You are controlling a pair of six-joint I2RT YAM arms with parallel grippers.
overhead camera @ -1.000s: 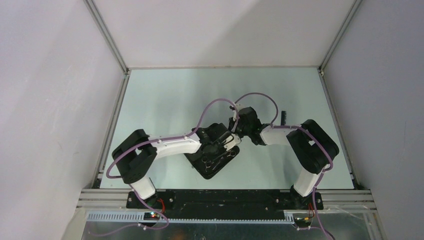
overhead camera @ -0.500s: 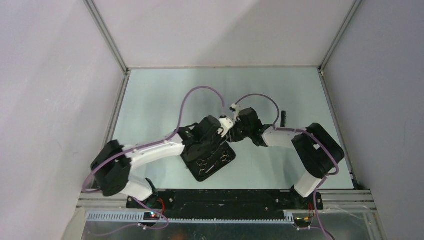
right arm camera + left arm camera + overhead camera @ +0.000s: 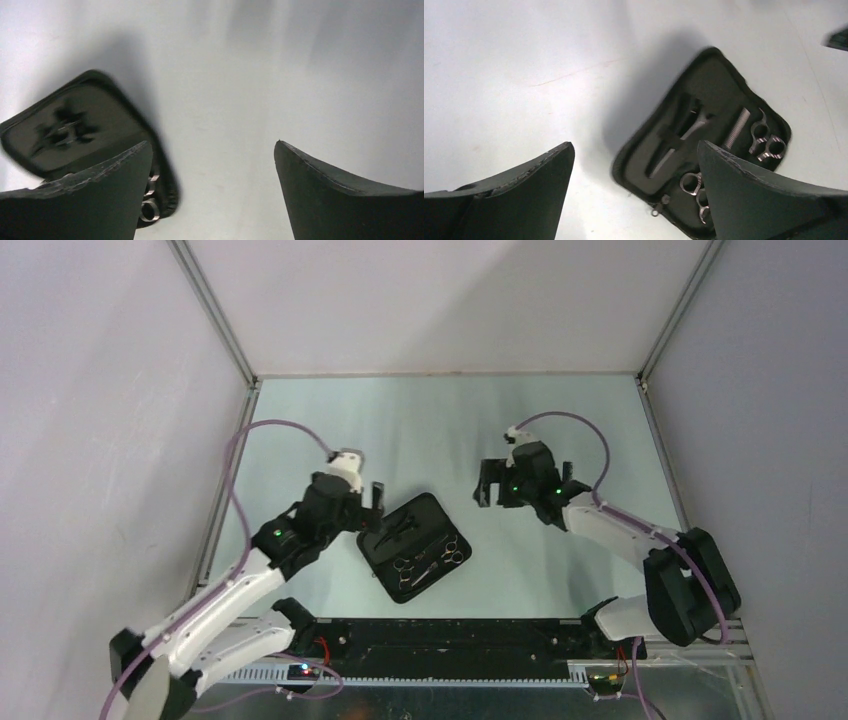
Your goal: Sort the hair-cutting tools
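Two silver scissors lie in the near half of an open black zip case, ring handles showing. Thin dark clips sit in its far half. The case rests flat and askew on the pale counter, near the front middle. The left fingers hover just beside the case's far-left edge, spread wide and holding nothing, with the tools in plain sight between them. The right fingers hang over bare counter, apart from the case on its far-right side, likewise wide apart and empty.
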